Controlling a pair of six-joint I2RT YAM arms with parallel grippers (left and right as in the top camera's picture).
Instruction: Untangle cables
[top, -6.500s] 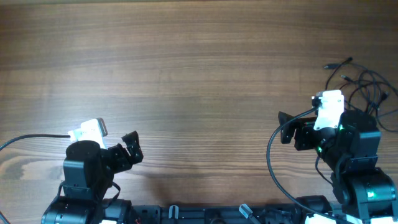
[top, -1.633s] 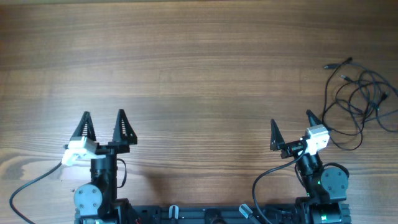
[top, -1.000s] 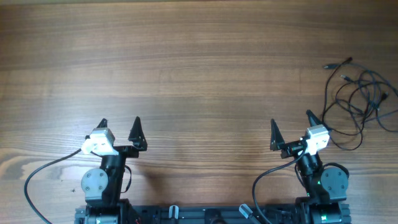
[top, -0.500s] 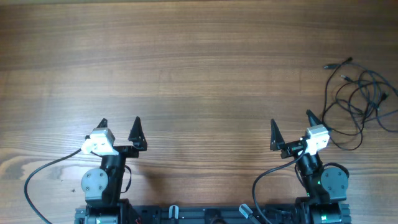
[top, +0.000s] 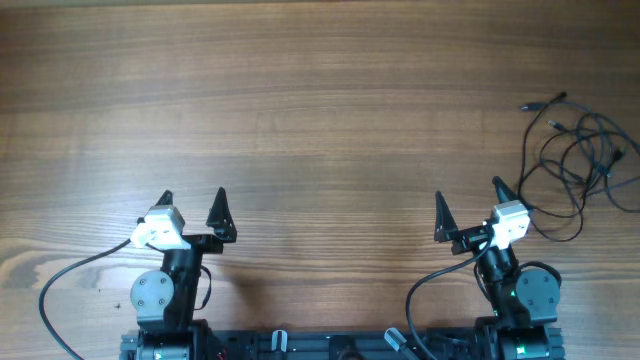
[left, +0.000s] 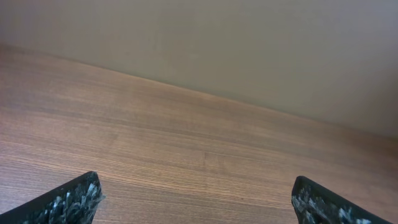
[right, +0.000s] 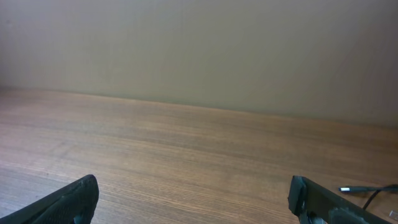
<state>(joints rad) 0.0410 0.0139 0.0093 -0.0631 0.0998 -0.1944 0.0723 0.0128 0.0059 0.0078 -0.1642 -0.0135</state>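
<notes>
The cables lie as a loose tangle of thin dark loops at the far right of the wooden table, with small plugs at the upper left of the pile. One plug end shows at the right edge of the right wrist view. My right gripper is open and empty, left of the tangle and apart from it. My left gripper is open and empty at the front left, far from the cables. The left wrist view shows only bare wood between my left gripper's fingertips.
The wooden table spreads across the view. Both arm bases stand at the front edge, each with a thick black wire trailing: the left arm's wire and the right arm's wire. A plain wall stands behind the table's far edge.
Over the last second nothing has moved. Before that, both arms turned and came down a little and the left gripper shifted slightly right.
</notes>
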